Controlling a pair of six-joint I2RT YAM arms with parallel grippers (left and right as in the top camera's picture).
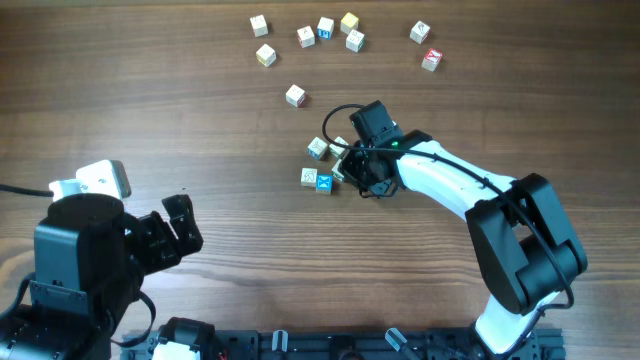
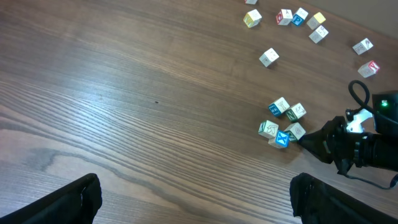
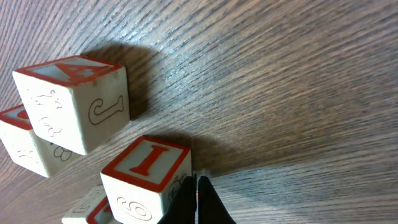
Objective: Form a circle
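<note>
The tight ring of 5 small pale wooden letter cubes (image 1: 317,150) sits on the wood-grain counter (image 1: 150,100), immediately left of the right pincer (image 1: 347,168). That pincer's tips are pressed together, empty, just beside a red-lettered cube (image 3: 146,177). The left pincer (image 1: 180,228), spread wide, rests well apart.

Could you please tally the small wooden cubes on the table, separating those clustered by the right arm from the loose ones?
Clustered cubes: 5
Loose cubes: 9
Total: 14
</note>
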